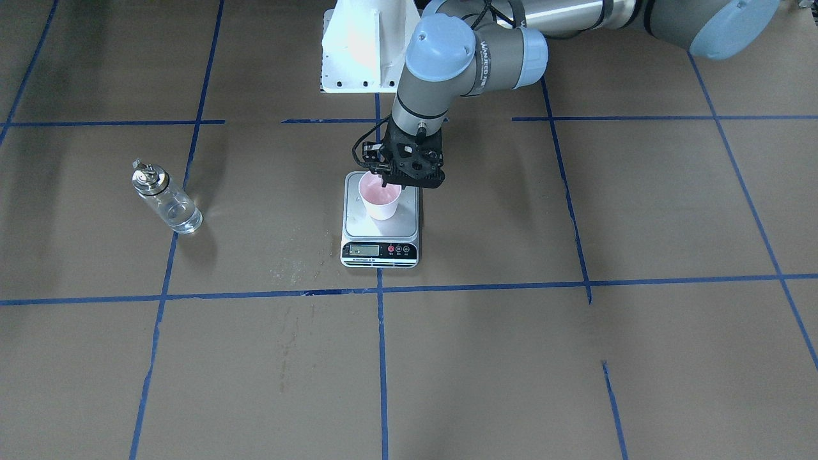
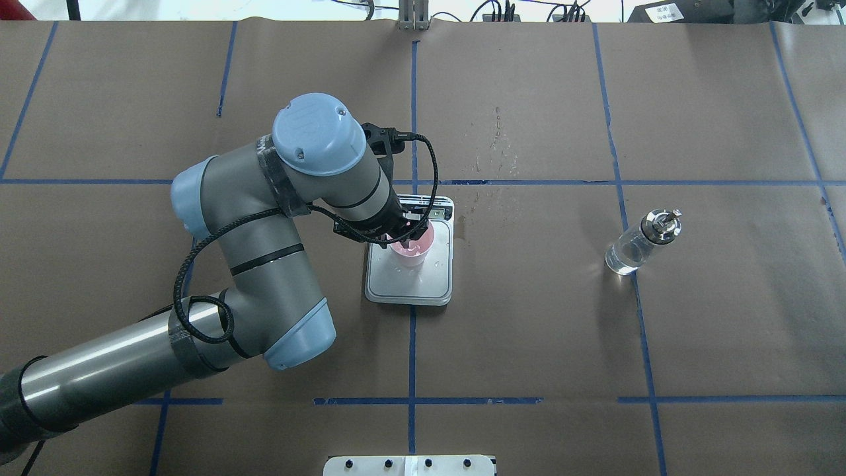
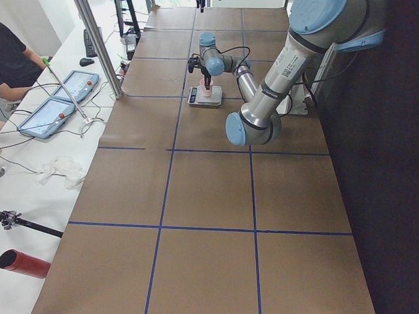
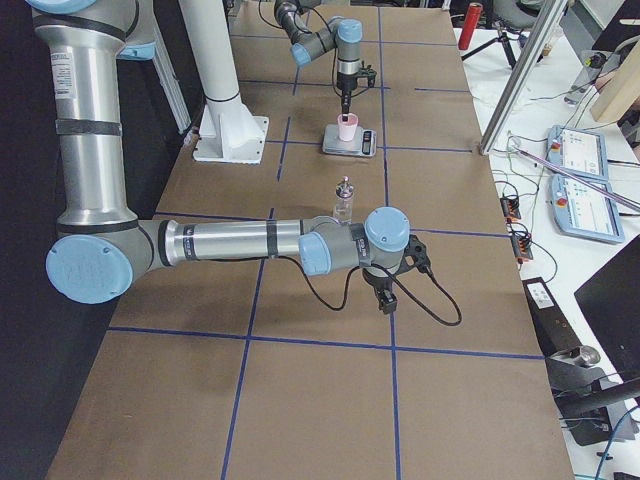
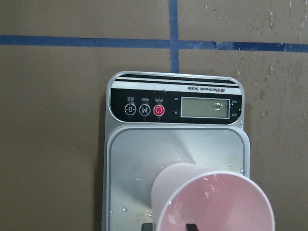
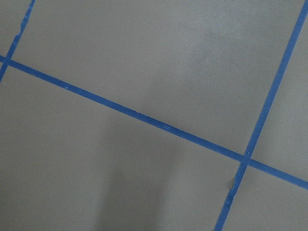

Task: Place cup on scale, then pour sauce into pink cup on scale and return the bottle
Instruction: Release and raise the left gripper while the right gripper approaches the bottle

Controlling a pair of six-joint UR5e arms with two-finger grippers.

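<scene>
The cup (image 1: pixel 381 203) stands on the scale (image 1: pixel 409 220), left fingers (image 5: pixel 191 227) straddling its rim, grip unclear. Pouring from the bottle (image 1: pixel 167 203) remains; right fingers (image 4: pixel 384 298) unreadable.

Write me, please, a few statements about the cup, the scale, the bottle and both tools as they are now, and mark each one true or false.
1. The cup stands upright on the scale. True.
2. The bottle lies on its side against the scale. False: it stands upright on the table, well apart from the scale.
3. One finger of the left tool reaches inside the cup. True.
4. The right tool grips the bottle. False: the bottle stands alone, with no tool on it.
</scene>
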